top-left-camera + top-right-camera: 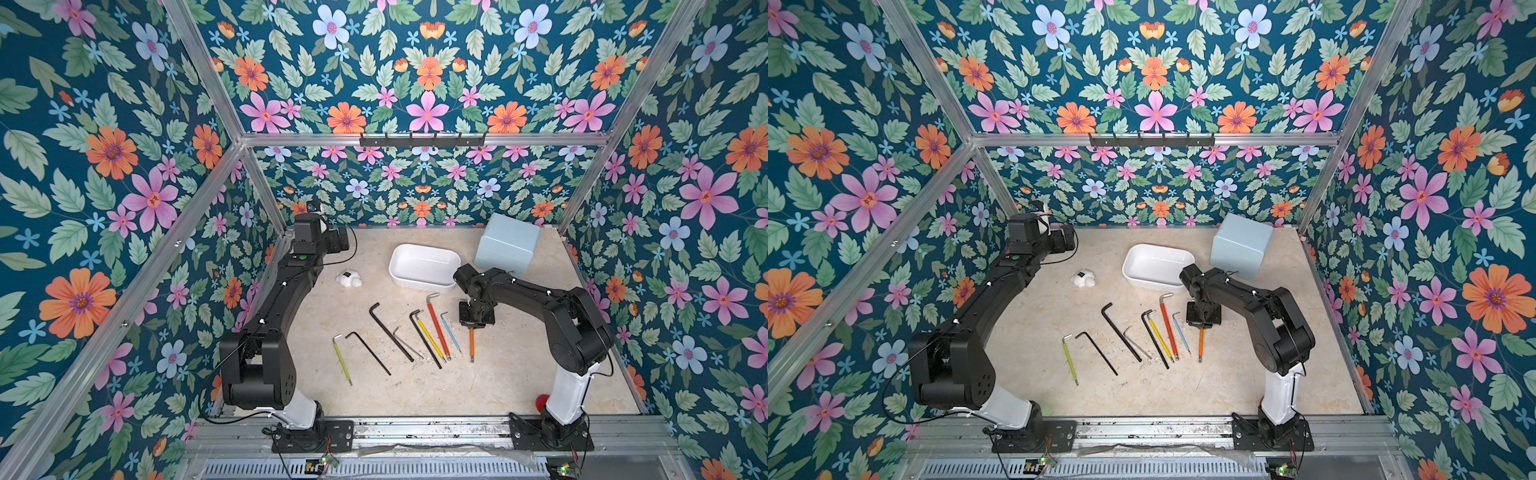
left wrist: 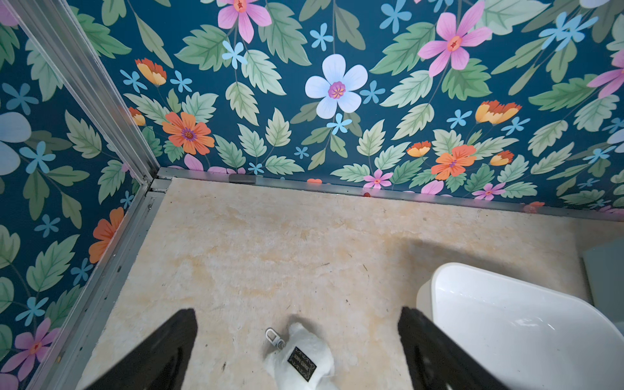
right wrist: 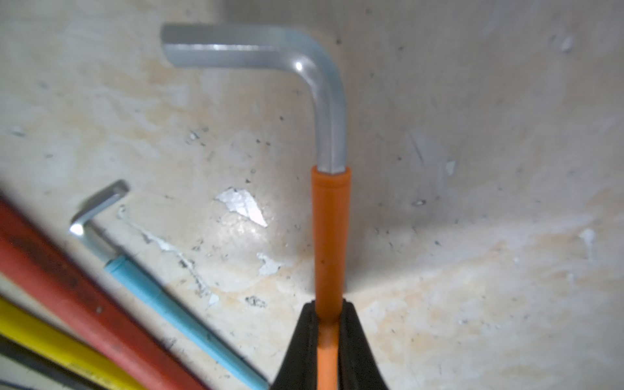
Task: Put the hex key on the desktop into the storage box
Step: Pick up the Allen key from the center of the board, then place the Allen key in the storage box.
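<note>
My right gripper (image 3: 329,314) is shut on the orange-sleeved hex key (image 3: 330,236), its black fingers pinching the sleeve. The key's bare silver bent end sticks out past them. In both top views this hex key (image 1: 471,345) (image 1: 1200,343) points toward the front, low over the desktop (image 1: 519,374), under the right gripper (image 1: 473,322). I cannot tell whether it is lifted. The white storage box (image 1: 419,284) (image 1: 1154,283) stands behind and to the left of it and holds nothing I can see. My left gripper (image 2: 297,313) is open near the back left corner, beside the storage box (image 2: 472,270).
Several more hex keys lie in a row on the desktop: green (image 1: 342,359), black (image 1: 390,332), yellow (image 1: 430,338), red (image 1: 437,326), blue (image 1: 452,334). A white plush toy (image 1: 348,279) lies left of the storage box, and a pale blue cube box (image 1: 507,245) stands at the back right.
</note>
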Robot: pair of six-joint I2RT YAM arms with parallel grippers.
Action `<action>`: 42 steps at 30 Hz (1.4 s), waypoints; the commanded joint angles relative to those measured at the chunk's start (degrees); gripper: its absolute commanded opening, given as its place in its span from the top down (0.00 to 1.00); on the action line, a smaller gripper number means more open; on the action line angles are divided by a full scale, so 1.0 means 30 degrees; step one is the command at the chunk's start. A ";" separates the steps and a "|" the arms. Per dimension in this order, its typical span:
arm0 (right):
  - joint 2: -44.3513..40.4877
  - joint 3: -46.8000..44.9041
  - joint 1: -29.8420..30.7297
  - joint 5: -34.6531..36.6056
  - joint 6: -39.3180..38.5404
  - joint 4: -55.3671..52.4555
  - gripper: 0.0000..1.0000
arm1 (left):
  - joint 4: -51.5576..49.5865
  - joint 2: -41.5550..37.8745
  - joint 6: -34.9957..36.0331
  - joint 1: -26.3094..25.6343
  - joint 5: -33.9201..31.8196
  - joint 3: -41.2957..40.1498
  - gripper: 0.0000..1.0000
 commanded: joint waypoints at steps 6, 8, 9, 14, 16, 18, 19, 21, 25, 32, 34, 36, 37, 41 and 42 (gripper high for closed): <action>-0.3151 0.0057 -0.0813 0.1593 -0.5414 0.0754 1.00 | 0.1250 0.0315 -0.1134 0.0002 0.0069 0.0422 0.01; -0.3926 0.0277 -0.0820 0.2135 -0.7082 0.0857 1.00 | 0.1435 0.0344 -0.1425 -0.0011 0.0053 0.0413 0.01; -0.4286 0.0542 -0.0929 0.2400 -0.7728 0.0851 1.00 | 0.1500 0.0344 -0.1558 0.0000 0.0059 0.0412 0.00; -0.4862 0.1876 -0.1519 0.0875 -1.1389 0.2248 1.00 | 0.1567 0.0115 -0.1920 -0.0014 -0.0130 0.0320 0.01; -0.4778 0.2318 -0.1639 -0.0175 -1.2987 0.3341 1.00 | 0.1581 -0.0032 -0.1906 -0.0014 -0.0279 0.0270 0.01; -0.4137 0.3291 -0.2089 -0.1845 -1.3922 0.4226 1.00 | 0.1494 -0.0219 -0.1891 -0.0002 -0.0420 0.0284 0.01; -0.3789 0.3741 -0.2263 -0.2522 -1.4191 0.4597 1.00 | 0.1434 -0.0293 -0.1863 -0.0012 -0.0485 0.0273 0.01; -0.2290 0.5031 -0.2444 -0.3830 -1.5024 0.5084 1.00 | 0.1291 -0.0467 -0.1747 0.0002 -0.0675 0.0333 0.01; -0.0003 0.7117 -0.2445 -0.5286 -1.6222 0.5906 1.00 | 0.0844 -0.0706 -0.1534 -0.0007 -0.0985 0.0532 0.01; 0.4171 1.1959 -0.2465 -0.7488 -1.7821 0.5714 1.00 | 0.0413 -0.1258 -0.1104 0.0029 -0.1879 0.0498 0.01; 0.4773 1.2470 -0.2576 -0.7917 -1.7887 0.6125 1.00 | 0.0430 -0.1462 -0.1057 0.0030 -0.2151 0.0305 0.01; 0.5120 1.2492 -0.2630 -0.8305 -1.8186 0.6557 1.00 | 0.0478 -0.1614 -0.1028 0.0029 -0.2356 0.0116 0.01; 0.5324 1.2534 -0.2615 -0.8445 -1.8429 0.6592 1.00 | 0.0464 -0.1647 -0.0984 0.0030 -0.2444 0.0063 0.01; 0.5946 1.2552 -0.2618 -0.8594 -1.8512 0.6631 1.00 | 0.0363 -0.1706 -0.0874 0.0013 -0.2685 -0.0079 0.01; 0.6095 1.2540 -0.2633 -0.8704 -1.8630 0.6573 1.00 | 0.0371 -0.1678 -0.0838 0.0030 -0.2731 -0.0057 0.01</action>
